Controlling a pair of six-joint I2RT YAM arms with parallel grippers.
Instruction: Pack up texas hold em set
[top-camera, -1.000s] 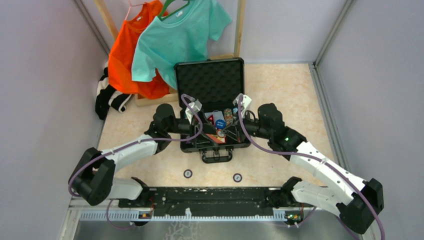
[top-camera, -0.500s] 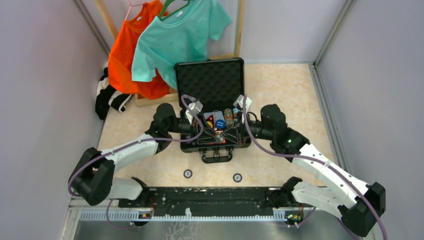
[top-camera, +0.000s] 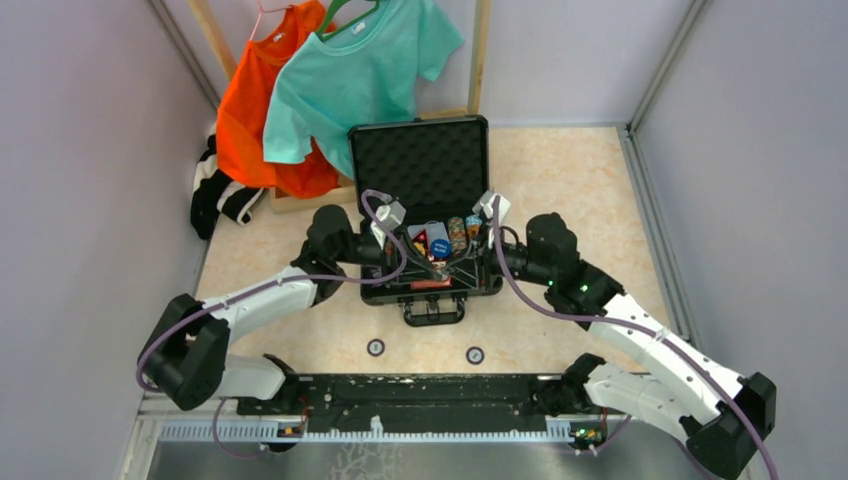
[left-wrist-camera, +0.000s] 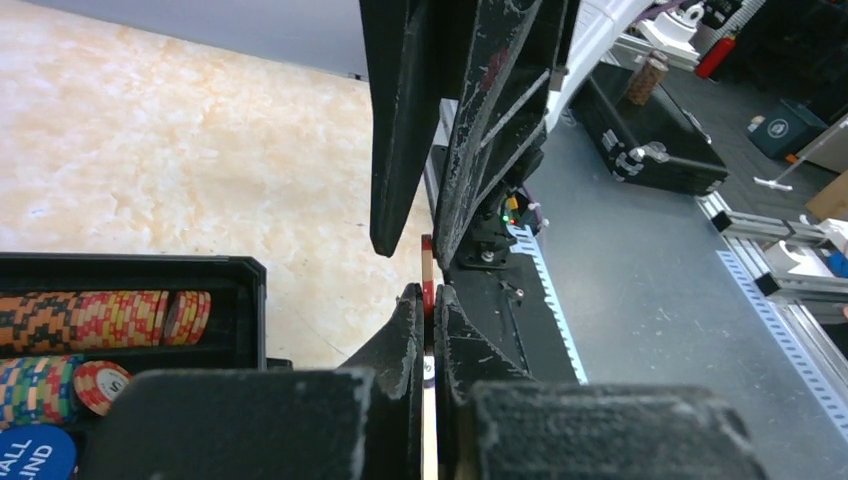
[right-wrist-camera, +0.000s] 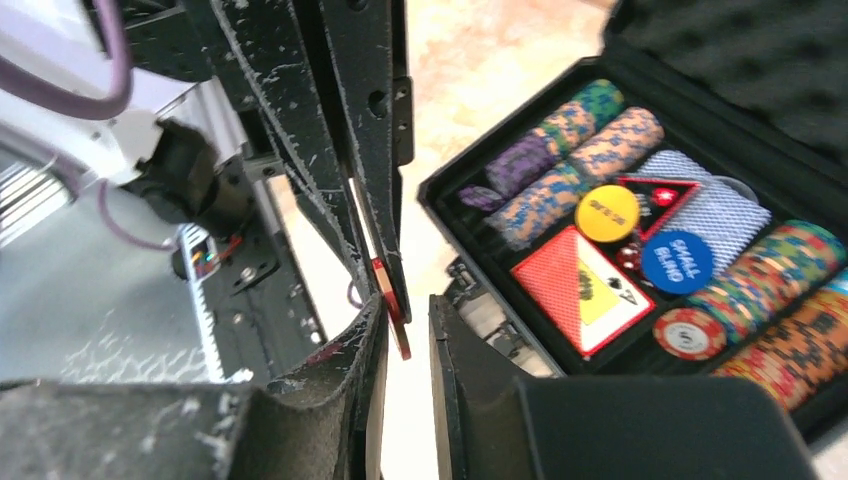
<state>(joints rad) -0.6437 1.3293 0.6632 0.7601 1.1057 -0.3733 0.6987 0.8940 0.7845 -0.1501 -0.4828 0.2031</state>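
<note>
The black briefcase (top-camera: 372, 292) of the texas hold em set lies open, its foam lid (top-camera: 420, 160) upright at the back. In its tray sit rows of poker chips (right-wrist-camera: 575, 130), a red-orange card box (right-wrist-camera: 585, 290), a yellow button (right-wrist-camera: 606, 213), a blue button (right-wrist-camera: 677, 260) and a dice (right-wrist-camera: 628, 257). Both grippers meet over the case's front edge. My left gripper (left-wrist-camera: 428, 296) is shut on a thin red chip (left-wrist-camera: 427, 270) held on edge. My right gripper (right-wrist-camera: 408, 310) stands slightly open around that same chip (right-wrist-camera: 392, 305), with a gap on one side.
An orange shirt (top-camera: 250, 110) and a teal shirt (top-camera: 360, 70) hang on a wooden rack behind the case. A black-and-white garment (top-camera: 215, 190) lies at the back left. Two small round marks (top-camera: 376, 347) (top-camera: 475, 354) sit on the table in front of the case.
My left gripper has closed onto the red chip. My right gripper's jaws have parted from it, and the right arm has drawn a little to the right.
</note>
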